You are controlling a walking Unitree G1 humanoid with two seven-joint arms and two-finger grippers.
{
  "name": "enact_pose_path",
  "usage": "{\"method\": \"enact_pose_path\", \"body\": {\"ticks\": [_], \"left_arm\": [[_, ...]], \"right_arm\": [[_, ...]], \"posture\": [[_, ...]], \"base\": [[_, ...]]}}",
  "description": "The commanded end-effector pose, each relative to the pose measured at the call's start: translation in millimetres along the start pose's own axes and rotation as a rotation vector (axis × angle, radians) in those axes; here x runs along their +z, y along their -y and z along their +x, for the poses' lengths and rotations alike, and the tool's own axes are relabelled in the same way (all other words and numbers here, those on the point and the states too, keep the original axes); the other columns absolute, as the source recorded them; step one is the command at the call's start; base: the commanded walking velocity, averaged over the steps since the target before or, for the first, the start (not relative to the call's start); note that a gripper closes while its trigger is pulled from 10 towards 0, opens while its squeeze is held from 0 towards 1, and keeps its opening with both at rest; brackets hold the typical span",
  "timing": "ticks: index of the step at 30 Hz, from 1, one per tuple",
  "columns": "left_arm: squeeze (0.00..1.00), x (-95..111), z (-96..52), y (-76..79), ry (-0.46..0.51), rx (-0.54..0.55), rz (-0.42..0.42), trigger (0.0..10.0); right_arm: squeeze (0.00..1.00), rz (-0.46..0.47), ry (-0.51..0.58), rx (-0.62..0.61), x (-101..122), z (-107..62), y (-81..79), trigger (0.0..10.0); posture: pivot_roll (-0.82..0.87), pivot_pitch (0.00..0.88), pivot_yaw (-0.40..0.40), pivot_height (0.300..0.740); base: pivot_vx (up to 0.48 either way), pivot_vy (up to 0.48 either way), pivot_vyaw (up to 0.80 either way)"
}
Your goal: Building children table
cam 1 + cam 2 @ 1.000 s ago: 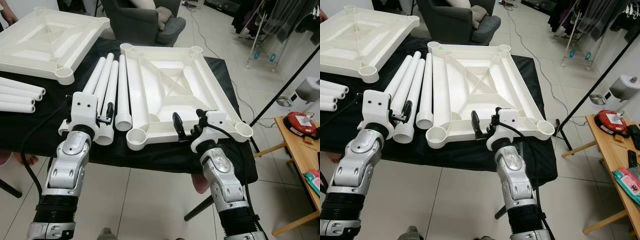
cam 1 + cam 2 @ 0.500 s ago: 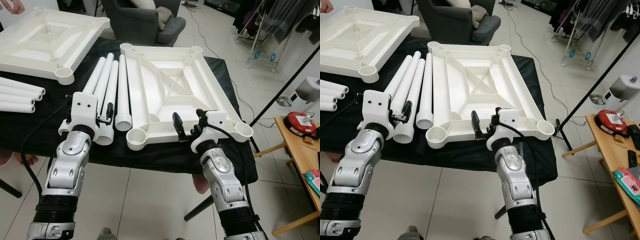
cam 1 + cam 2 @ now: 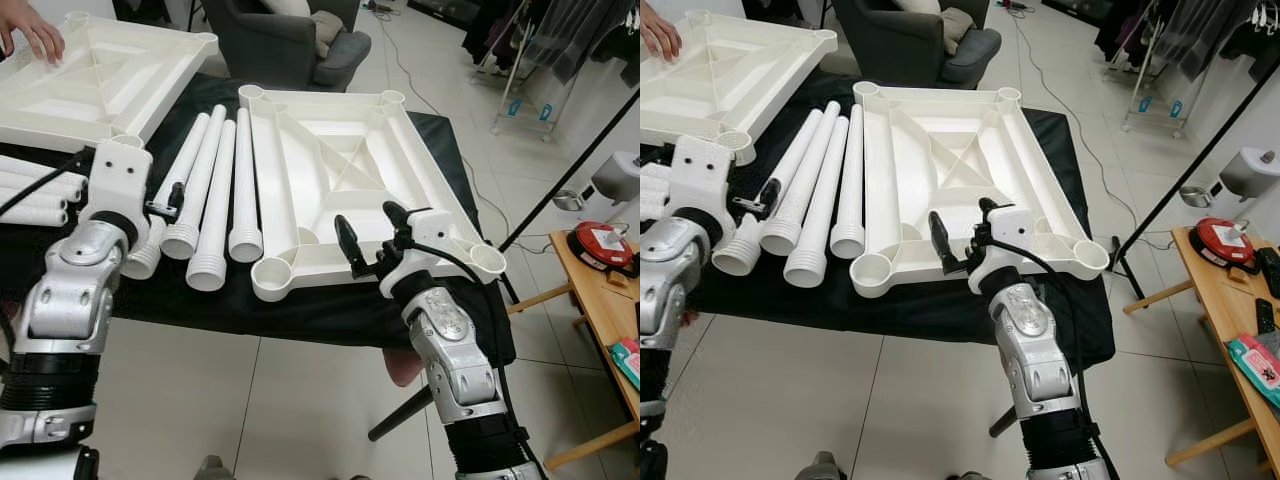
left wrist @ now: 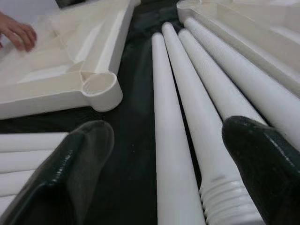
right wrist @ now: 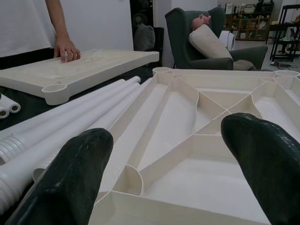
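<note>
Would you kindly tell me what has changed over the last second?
The left pincer swung to the robot's left, from the leg beside the tabletop to the outer table legs, open and empty. A person's hand came onto the far tabletop. The right pincer barely shifted.

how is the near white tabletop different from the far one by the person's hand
The near tabletop lies in front of the right pincer, with four loose legs along its left edge; the far tabletop sits at the back left. A person's hand rests on the far one; nothing touches the near one. Both are white, square and upside down, with ribbed undersides and round corner sockets, on black cloth.
</note>
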State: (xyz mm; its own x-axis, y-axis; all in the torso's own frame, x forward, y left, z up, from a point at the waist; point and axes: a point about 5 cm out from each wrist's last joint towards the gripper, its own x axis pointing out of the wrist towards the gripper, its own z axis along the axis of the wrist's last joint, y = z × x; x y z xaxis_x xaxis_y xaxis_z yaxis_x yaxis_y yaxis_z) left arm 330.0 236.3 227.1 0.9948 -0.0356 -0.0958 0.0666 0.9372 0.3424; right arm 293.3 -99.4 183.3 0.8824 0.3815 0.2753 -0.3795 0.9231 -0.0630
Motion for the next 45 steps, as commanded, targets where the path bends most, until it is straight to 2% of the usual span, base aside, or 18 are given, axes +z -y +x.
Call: {"method": "enact_pose_path", "body": {"ticks": [1,3,6,8,10,11,13,14,21,30,34,37,38,39,41,42,43,45], "left_arm": [[0.0,-8.8,6.9,-6.1,-0.093,-0.068,0.021,10.0],[0.0,-8.8,6.9,-6.1,-0.093,-0.068,0.021,10.0],[0.0,-15.5,14.2,-15.2,-0.165,-0.086,0.026,10.0],[0.0,-27.0,28.5,-24.5,-0.271,-0.101,0.033,10.0],[0.0,-30.3,33.6,-25.7,-0.303,-0.101,0.033,10.0],[0.0,-32.2,38.0,-24.0,-0.326,-0.109,0.028,9.2],[0.0,-33.2,40.8,-22.0,-0.344,-0.117,0.019,9.4],[0.0,-33.6,42.6,-18.4,-0.357,-0.137,0.004,10.0],[0.0,-47.5,47.6,4.6,-0.428,-0.246,0.021,10.0],[0.0,-31.3,55.2,9.0,-0.387,-0.281,-0.042,10.0],[0.0,-52.6,53.9,13.6,-0.488,-0.276,-0.08,9.1],[0.0,-59.7,52.5,13.3,-0.515,-0.267,-0.097,9.1],[0.0,-67.7,50.0,12.4,-0.547,-0.261,-0.114,8.1],[0.0,-76.7,46.3,10.6,-0.582,-0.264,-0.114,6.3],[0.0,-76.7,46.3,10.6,-0.582,-0.264,-0.114,6.3],[0.0,-85.5,42.1,7.2,-0.617,-0.267,-0.095,4.5],[0.0,-91.0,38.8,2.9,-0.64,-0.269,-0.078,0.0],[0.0,-93.2,36.6,-1.1,-0.651,-0.273,-0.057,0.0]], "right_arm": [[0.0,-0.018,0.006,0.037,4.1,1.2,-2.9,10.0],[0.0,-0.018,0.006,0.037,4.1,1.2,-2.9,10.0],[0.0,-0.025,0.009,0.049,5.0,1.6,-4.6,10.0],[0.0,-0.026,0.009,0.051,5.2,1.2,-5.6,10.0],[0.0,-0.025,0.008,0.051,5.1,0.7,-6.1,10.0],[0.0,-0.023,0.007,0.049,5.2,0.0,-6.6,10.0],[0.0,-0.021,0.005,0.049,5.6,-0.8,-7.0,10.0],[0.0,-0.019,0.003,0.048,5.9,-1.5,-7.1,10.0],[0.0,-0.021,-0.011,0.032,4.8,-6.7,-6.1,10.0],[0.0,-0.022,-0.017,0.014,3.8,-9.9,-4.0,10.0],[0.0,-0.018,-0.02,0.023,3.4,-8.1,-6.8,10.0],[0.0,-0.018,-0.02,0.024,3.7,-7.6,-7.2,10.0],[0.0,-0.018,-0.021,0.024,3.8,-7.8,-7.2,10.0],[0.0,-0.018,-0.022,0.024,3.7,-8.5,-7.1,10.0],[0.0,-0.018,-0.022,0.024,3.7,-8.5,-7.1,10.0],[0.0,-0.019,-0.024,0.025,3.5,-9.2,-7.0,10.0],[0.0,-0.02,-0.026,0.026,3.4,-9.6,-6.9,10.0],[0.0,-0.021,-0.027,0.027,3.2,-10.0,-7.0,10.0]], "posture": [[0.25,0.087,-0.076,0.74],[0.25,0.087,-0.076,0.74],[0.25,0.091,-0.075,0.74],[0.25,0.1,-0.072,0.74],[0.25,0.1,-0.072,0.74],[0.24,0.102,-0.069,0.74],[0.24,0.102,-0.069,0.74],[0.24,0.106,-0.065,0.74],[0.21,0.106,-0.048,0.74],[0.21,0.102,-0.048,0.74],[0.22,0.1,-0.047,0.74],[0.22,0.1,-0.047,0.74],[0.21,0.1,-0.048,0.74],[0.21,0.099,-0.049,0.74],[0.21,0.099,-0.049,0.74],[0.21,0.099,-0.049,0.74],[0.21,0.099,-0.049,0.74],[0.21,0.096,-0.051,0.74]], "base": [[0.0,0.0,0.0],[0.0,0.0,0.0],[0.0,0.0,0.0],[0.0,0.0,0.0],[0.0,0.0,0.0],[0.0,0.0,0.0],[0.0,0.0,0.0],[0.0,0.0,0.0],[0.0,0.0,0.0],[0.0,0.0,0.0],[0.0,0.0,0.0],[0.0,0.0,0.0],[0.0,0.0,0.0],[0.0,0.0,0.0],[0.0,0.0,0.0],[0.0,0.0,0.0],[0.0,0.0,0.0],[0.0,0.0,0.0]]}}
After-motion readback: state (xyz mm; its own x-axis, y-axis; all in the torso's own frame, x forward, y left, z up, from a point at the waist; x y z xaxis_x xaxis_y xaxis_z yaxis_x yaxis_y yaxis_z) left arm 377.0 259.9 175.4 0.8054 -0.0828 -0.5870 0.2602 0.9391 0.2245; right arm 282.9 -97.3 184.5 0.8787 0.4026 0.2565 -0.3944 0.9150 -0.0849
